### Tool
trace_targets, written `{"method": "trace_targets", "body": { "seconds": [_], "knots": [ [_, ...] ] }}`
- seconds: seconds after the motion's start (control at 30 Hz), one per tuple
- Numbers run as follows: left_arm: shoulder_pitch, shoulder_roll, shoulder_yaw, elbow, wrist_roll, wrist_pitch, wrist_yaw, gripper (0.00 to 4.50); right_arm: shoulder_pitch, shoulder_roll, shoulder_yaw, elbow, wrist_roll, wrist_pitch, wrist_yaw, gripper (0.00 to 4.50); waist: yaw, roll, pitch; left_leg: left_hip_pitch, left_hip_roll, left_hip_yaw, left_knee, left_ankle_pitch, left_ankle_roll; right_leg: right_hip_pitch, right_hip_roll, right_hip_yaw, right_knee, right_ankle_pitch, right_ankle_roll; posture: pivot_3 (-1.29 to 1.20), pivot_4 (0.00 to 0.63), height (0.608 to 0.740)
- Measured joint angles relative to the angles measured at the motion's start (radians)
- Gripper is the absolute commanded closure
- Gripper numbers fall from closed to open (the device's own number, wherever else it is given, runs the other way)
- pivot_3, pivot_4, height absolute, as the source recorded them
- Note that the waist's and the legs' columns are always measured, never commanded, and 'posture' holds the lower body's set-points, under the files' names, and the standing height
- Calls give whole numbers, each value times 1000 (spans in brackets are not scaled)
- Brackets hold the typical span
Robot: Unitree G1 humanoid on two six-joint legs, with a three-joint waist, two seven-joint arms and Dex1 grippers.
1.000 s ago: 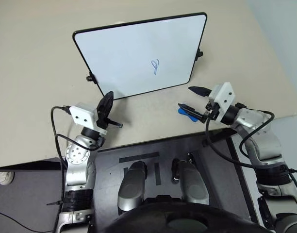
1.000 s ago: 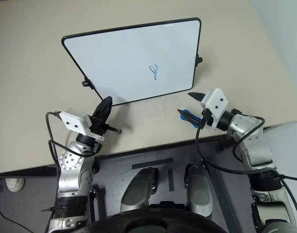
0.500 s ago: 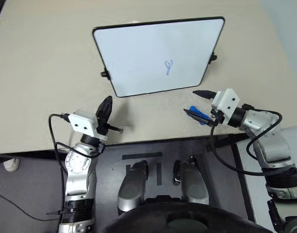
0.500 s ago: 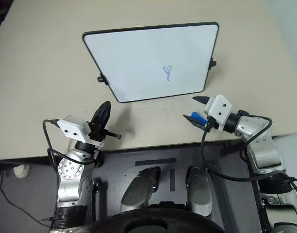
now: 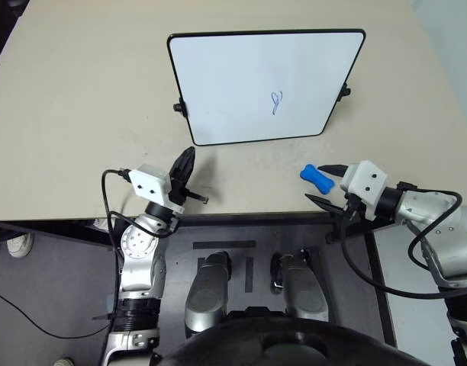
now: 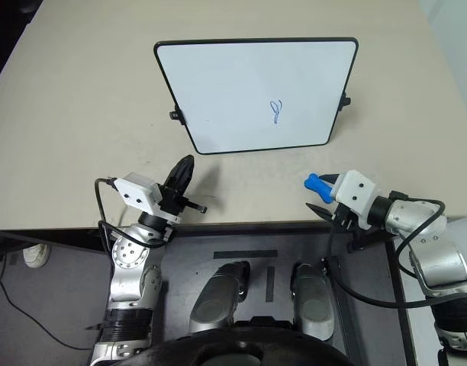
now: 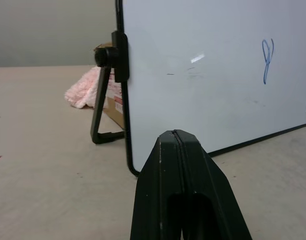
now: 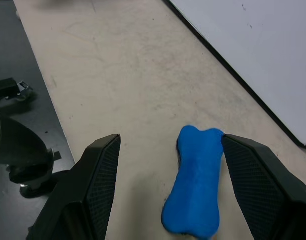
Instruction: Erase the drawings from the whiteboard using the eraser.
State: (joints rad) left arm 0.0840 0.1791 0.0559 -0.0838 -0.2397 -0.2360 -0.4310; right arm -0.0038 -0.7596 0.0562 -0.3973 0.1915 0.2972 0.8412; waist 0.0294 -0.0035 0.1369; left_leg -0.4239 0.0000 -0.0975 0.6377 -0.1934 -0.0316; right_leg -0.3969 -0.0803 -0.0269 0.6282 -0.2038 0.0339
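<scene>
My right tool [image 5: 326, 183]: fingers spread wide, holding nothing, low over the near edge of the surface [image 5: 81, 99]. The eraser [image 5: 316, 178], blue and bone-shaped, lies flat on the surface between those fingers, close by one finger; I cannot tell if it touches. My left tool [image 5: 185, 169]: fingers pressed together, empty, raised above the near edge and pointing at the whiteboard [image 5: 233, 84]. Whiteboard: propped on black side stands, farther back, well apart from the eraser. The drawings [image 5: 276, 103]: one blue squiggle right of the board's centre. Behind the board: a pink cloth [image 7: 85, 92] and a box [image 7: 113, 102].
</scene>
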Motion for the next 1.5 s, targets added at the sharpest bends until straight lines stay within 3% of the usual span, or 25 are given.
{"method": "trace_targets", "body": {
  "seconds": [0.33,1.3,1.4,1.5],
  "knots": [
    [-9,-8,1,6,3,-15,2,4500,-44,54,42,112,-21,54,-20,1120,-1,0,0,-2,0,-1,-1,0,6,-1,7,6,0,2,7,0,150,740],
    [-27,-5,2,20,5,-19,1,4500,-36,73,-2,78,21,130,-32,1120,-2,-1,-1,-2,-1,-1,-2,0,7,-1,8,8,1,0,5,0,150,740],
    [-36,-5,1,26,5,-19,1,4500,-47,82,-2,90,21,139,-38,1663,-2,-1,-1,-2,-1,-1,-2,0,6,-1,8,8,1,0,4,0,150,740],
    [-36,-5,2,26,5,-21,1,4500,-49,83,-2,97,21,141,-41,2718,-2,-1,-1,-2,-1,-1,-2,0,6,-1,8,8,1,0,4,0,150,740]
  ]
}}
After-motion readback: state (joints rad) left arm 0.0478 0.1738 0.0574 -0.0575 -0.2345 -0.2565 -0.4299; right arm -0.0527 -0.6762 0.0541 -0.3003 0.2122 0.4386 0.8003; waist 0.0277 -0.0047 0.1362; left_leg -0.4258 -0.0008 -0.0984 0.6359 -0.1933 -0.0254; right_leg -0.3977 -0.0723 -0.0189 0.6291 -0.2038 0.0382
